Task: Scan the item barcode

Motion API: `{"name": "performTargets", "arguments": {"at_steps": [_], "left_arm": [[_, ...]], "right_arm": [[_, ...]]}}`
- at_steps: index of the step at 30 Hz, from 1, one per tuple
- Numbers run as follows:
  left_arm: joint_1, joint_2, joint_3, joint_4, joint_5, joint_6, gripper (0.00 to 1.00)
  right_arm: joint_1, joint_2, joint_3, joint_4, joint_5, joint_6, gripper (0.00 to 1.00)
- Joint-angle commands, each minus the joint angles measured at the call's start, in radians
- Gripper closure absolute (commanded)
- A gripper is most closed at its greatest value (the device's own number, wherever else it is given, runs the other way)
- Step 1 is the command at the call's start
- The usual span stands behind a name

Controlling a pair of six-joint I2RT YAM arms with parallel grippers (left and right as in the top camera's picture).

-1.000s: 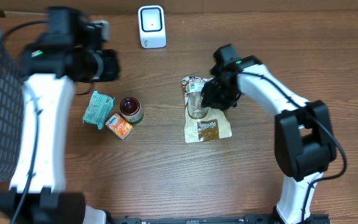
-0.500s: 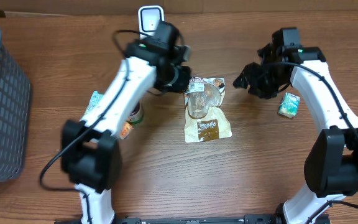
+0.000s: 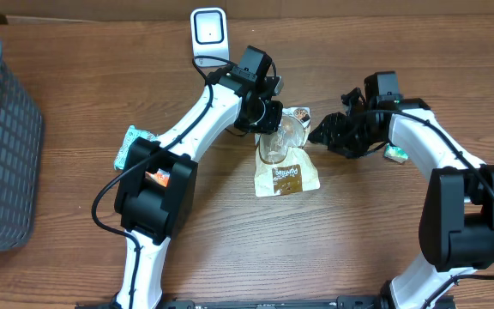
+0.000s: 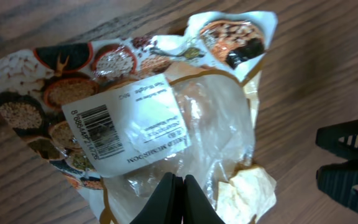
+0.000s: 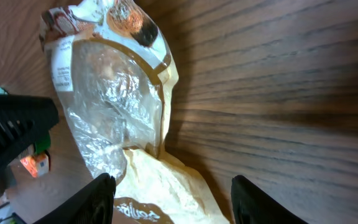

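The pouch [image 3: 286, 159] lies flat near the middle of the counter [image 3: 384, 249], a little toward the far edge, with its white barcode label [image 4: 126, 134] facing up at the end nearer the scanner [image 3: 208, 35]. The scanner stands upright at the far edge, well apart from the pouch. The left claw [image 3: 271, 127] hangs over the pouch's far end, and in the left wrist view its two fingers [image 4: 165, 198] are pressed closed, tips together above the clear window just beside the label. Whether the tips touch the film cannot be told. The right claw [image 3: 326, 134] sits just off the pouch's right edge with its fingers [image 5: 99, 198] spread open and nothing held between them. A small green carton [image 3: 394, 154] rests beside the right arm, toward the right edge. On the left side a green packet [image 3: 127, 144] and an orange box [image 3: 156, 178] show partly from behind the left arm, and a grey basket [image 3: 3, 154] stands at the left edge.
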State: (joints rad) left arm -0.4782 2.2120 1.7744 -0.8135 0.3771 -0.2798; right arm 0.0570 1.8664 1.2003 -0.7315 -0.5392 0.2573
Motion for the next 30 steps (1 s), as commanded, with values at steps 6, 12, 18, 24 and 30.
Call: {"name": "performTargets", "arguments": {"at_steps": [6, 12, 18, 24, 30], "left_arm": [[0.0, 0.084, 0.012, 0.004, -0.028, -0.043, 0.96], [0.002, 0.111, 0.012, -0.009, -0.029, -0.047, 0.96], [0.007, 0.111, 0.012, -0.017, -0.025, -0.058, 0.96], [0.007, 0.111, 0.012, -0.021, -0.03, -0.058, 0.95], [0.013, 0.108, 0.015, -0.022, -0.081, -0.061, 0.96]], "right_arm": [[0.004, 0.091, -0.031, 0.051, -0.068, -0.058, 0.43], [0.006, 0.164, -0.035, 0.073, -0.174, -0.132, 0.43], [0.027, 0.217, -0.037, 0.103, -0.293, -0.181, 0.42], [0.075, 0.219, -0.037, 0.127, -0.349, -0.176, 0.51], [0.093, 0.219, -0.036, 0.151, -0.345, -0.171, 0.81]]}}
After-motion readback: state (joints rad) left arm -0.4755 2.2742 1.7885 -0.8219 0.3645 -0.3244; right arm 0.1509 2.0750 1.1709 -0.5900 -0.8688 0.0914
